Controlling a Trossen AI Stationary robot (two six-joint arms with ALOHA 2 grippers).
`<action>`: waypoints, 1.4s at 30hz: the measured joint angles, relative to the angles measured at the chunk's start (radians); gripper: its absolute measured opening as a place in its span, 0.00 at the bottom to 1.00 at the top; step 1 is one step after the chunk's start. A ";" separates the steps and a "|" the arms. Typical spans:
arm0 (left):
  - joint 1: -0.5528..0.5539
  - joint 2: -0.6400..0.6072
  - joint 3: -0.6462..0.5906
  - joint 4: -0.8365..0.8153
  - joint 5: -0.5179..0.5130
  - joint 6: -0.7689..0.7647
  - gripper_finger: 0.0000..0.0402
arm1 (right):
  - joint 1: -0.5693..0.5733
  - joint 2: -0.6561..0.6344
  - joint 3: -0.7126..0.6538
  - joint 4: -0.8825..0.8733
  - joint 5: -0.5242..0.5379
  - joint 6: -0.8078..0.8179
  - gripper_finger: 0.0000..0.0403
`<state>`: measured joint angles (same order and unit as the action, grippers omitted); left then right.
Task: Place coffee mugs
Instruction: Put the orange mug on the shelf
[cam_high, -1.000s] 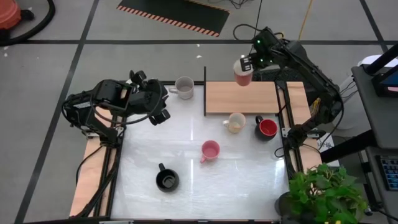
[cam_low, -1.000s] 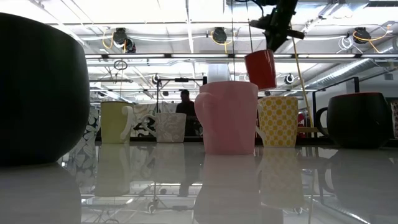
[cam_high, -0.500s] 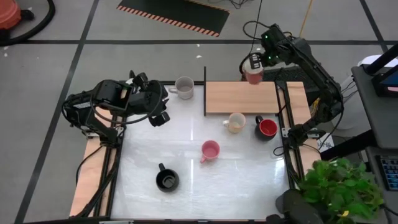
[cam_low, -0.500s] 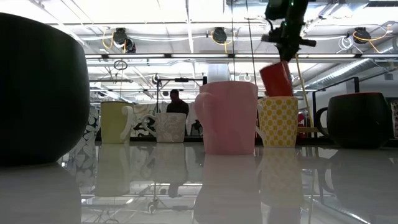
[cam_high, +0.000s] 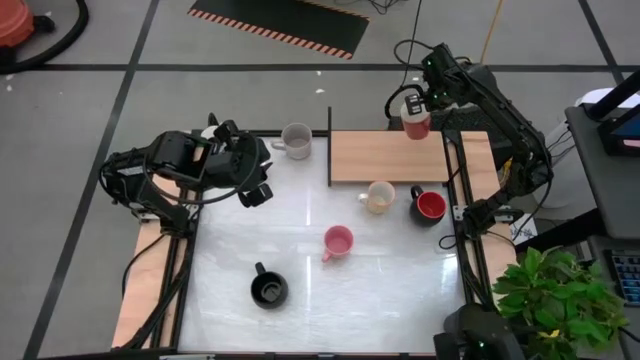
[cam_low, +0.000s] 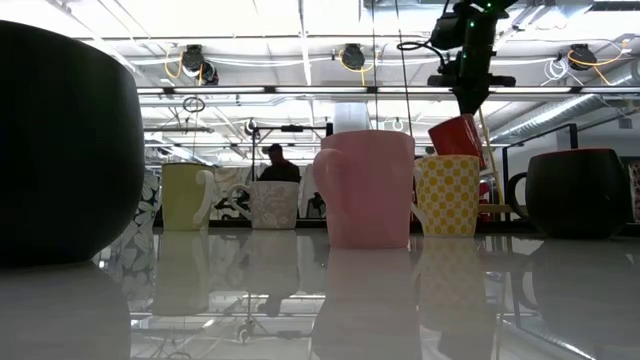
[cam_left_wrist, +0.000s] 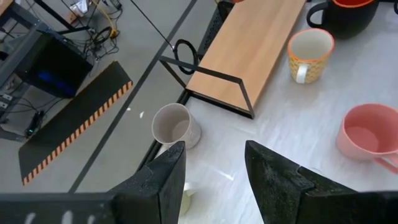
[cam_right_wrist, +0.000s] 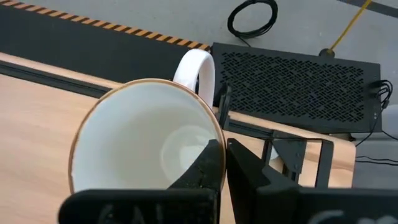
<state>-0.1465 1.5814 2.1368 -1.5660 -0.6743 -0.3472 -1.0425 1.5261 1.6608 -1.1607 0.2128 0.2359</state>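
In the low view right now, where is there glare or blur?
Low view: the ceiling lights are washed out, the glossy table mirrors the pink mug, and the near black mug is a blurred mass. High view: even light, with a faint sheen on the table.

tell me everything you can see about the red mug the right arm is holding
The red mug is a small ceramic-looking cup, red outside, glossy white inside with a thin darker rim and a white handle. It looks empty. The right gripper is shut on its rim, one finger inside and one outside. It hangs tilted above the far right corner of the wooden shelf, not yet set down; in the low view it shows behind the yellow checked mug.
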 joint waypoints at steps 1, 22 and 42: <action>0.003 0.000 0.000 0.000 0.000 0.005 0.42 | -0.007 0.000 -0.004 0.010 0.000 -0.008 0.00; 0.075 0.001 0.000 0.001 0.003 -0.028 0.42 | -0.085 0.000 -0.122 0.038 0.027 -0.138 0.00; 0.093 0.005 0.000 0.076 0.003 -0.027 0.42 | -0.110 -0.002 -0.194 0.082 0.006 -0.171 0.02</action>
<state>-0.0536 1.5860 2.1365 -1.4895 -0.6712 -0.3744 -1.1528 1.5240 1.4671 -1.0791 0.2192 0.0654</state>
